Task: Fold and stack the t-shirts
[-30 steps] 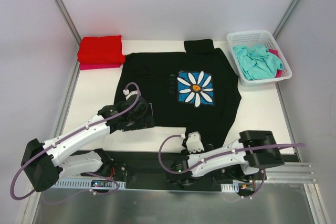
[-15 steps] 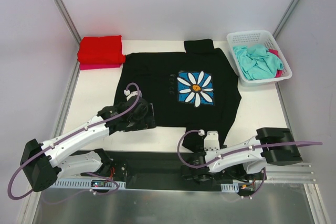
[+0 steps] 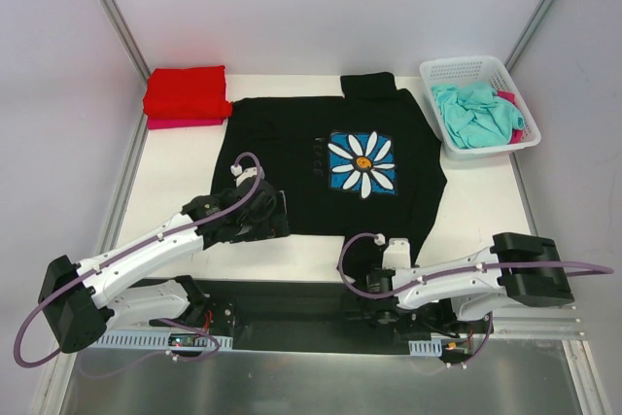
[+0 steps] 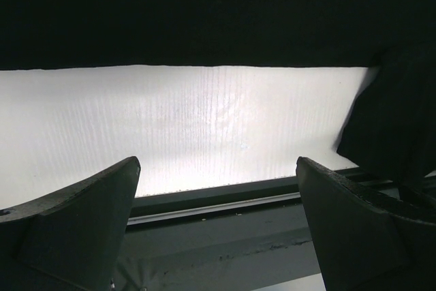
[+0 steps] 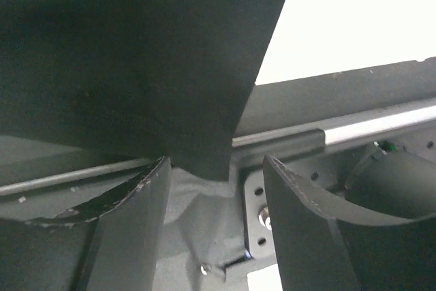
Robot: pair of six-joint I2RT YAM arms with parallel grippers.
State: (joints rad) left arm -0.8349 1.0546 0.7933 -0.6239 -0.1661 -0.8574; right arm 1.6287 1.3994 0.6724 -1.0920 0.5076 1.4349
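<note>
The black t-shirt (image 3: pixel 330 167) with a white daisy on a blue square lies spread flat on the table. My left gripper (image 3: pixel 267 221) sits at its near left hem, open; the left wrist view shows the hem (image 4: pixel 204 11) beyond the wide-apart jaws (image 4: pixel 218 230), with bare table between. My right gripper (image 3: pixel 364 264) is low at the table's near edge, under the shirt's near right corner. In the right wrist view that corner (image 5: pixel 136 59) hangs down to the tips of the open jaws (image 5: pixel 216 223), ungripped. A folded red t-shirt (image 3: pixel 187 91) rests on a folded pink one (image 3: pixel 185 123).
A white mesh basket (image 3: pixel 466 70) at the back right holds a crumpled teal t-shirt (image 3: pixel 474 114) and a bit of pink cloth (image 3: pixel 510 99). A dark metal rail (image 5: pixel 354 131) runs along the table's near edge. Slanted frame posts (image 3: pixel 107 7) flank the table.
My right arm has slid rightward along the near edge to the hanging shirt corner, and its jaws have narrowed somewhat. The left arm has barely moved.
</note>
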